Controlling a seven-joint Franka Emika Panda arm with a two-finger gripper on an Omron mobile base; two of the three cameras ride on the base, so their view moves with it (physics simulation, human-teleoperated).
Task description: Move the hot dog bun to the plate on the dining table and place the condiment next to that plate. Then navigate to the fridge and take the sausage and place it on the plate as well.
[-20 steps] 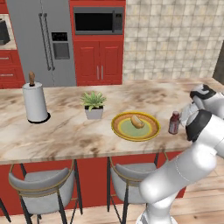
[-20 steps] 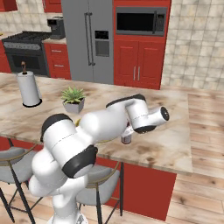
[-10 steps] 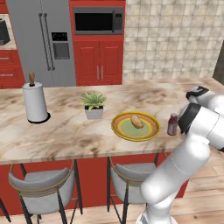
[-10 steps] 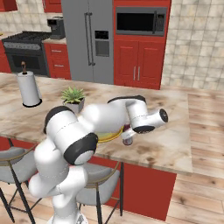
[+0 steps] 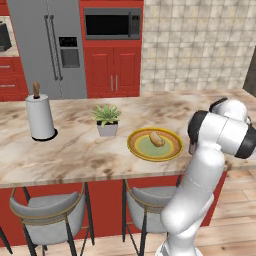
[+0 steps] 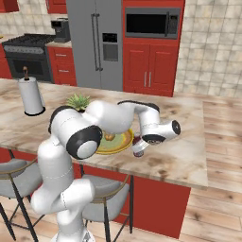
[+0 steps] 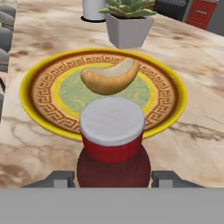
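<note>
Resting on the pale green centre of the plate (image 7: 39, 87), the hot dog bun (image 7: 110, 77) lies curved and tan, inside the yellow-gold rim with its brown key-pattern band. Just beside the plate's near edge in the hand view stands the condiment bottle (image 7: 113, 142), dark red with a pale cap, upright on the marble worktop (image 5: 75, 150). The gripper (image 7: 113, 178) straddles the bottle, one dark finger tip (image 7: 59, 178) on each side of its body; the jaws stand apart about the bottle's width, though whether they are pinching it or merely flanking it cannot be told. From the right base view the bottle (image 6: 137, 145) shows under the white hand, at the plate's (image 6: 116, 144) right edge. Beyond the plate sit a small potted plant (image 5: 106, 120) in a grey pot and, farther left, a paper towel roll (image 5: 40, 116) on its stand. Grey stools (image 5: 47, 215) are tucked under the worktop's red base. Behind, the steel fridge (image 5: 47, 47) stands closed beside red cabinets and a black microwave (image 5: 111, 24).
</note>
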